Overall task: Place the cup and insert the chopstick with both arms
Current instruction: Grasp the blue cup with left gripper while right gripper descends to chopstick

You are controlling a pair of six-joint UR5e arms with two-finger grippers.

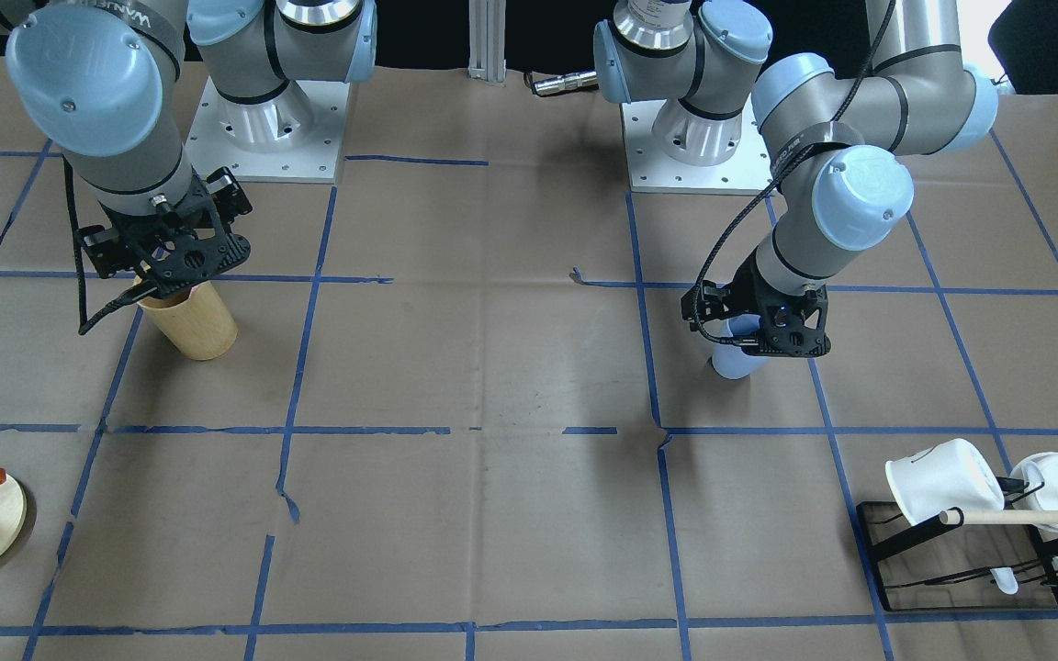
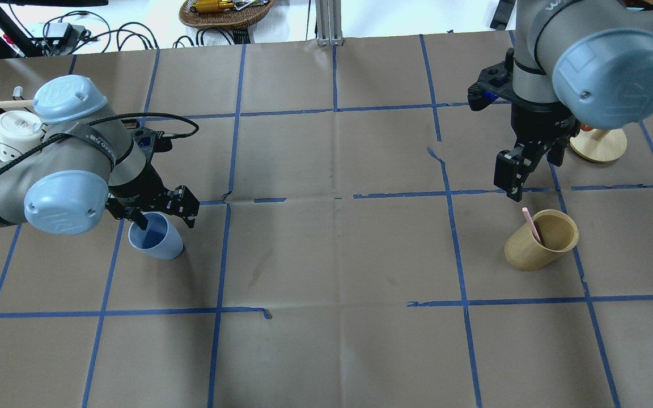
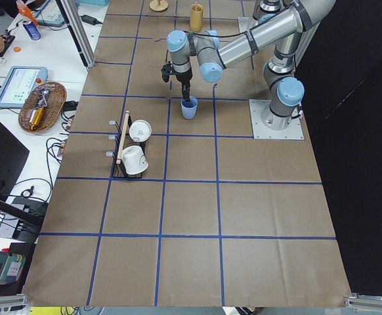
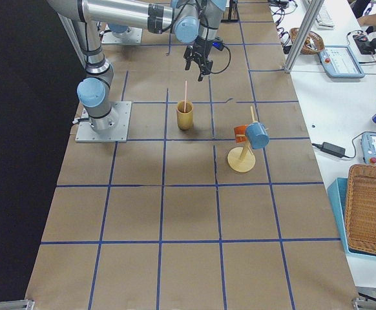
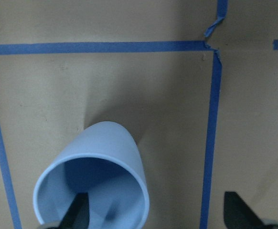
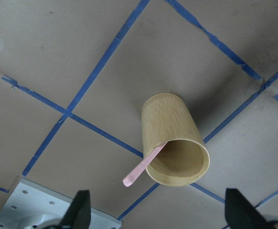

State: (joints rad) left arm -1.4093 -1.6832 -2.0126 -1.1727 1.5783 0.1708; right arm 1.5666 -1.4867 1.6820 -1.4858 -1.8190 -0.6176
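Note:
The pale-blue cup (image 2: 156,237) stands upright on the table on my left side and shows in the left wrist view (image 5: 98,179). My left gripper (image 2: 162,218) is open and low over it. One finger (image 5: 77,215) is above the cup's opening and the other (image 5: 239,211) is outside, well apart from the wall. A pale-pink chopstick (image 2: 531,224) leans in the tan wooden cup (image 2: 542,242) on my right side. My right gripper (image 2: 518,184) is open and empty above and behind that cup; the chopstick (image 6: 141,167) pokes out over the rim.
A black rack (image 1: 956,551) with white mugs (image 1: 944,479) and a beige dowel (image 1: 1034,517) stands beyond the left arm. A round wooden stand (image 2: 601,144) with an orange piece is close behind the right gripper. The arm baseplates (image 1: 263,138) lie at the robot's side.

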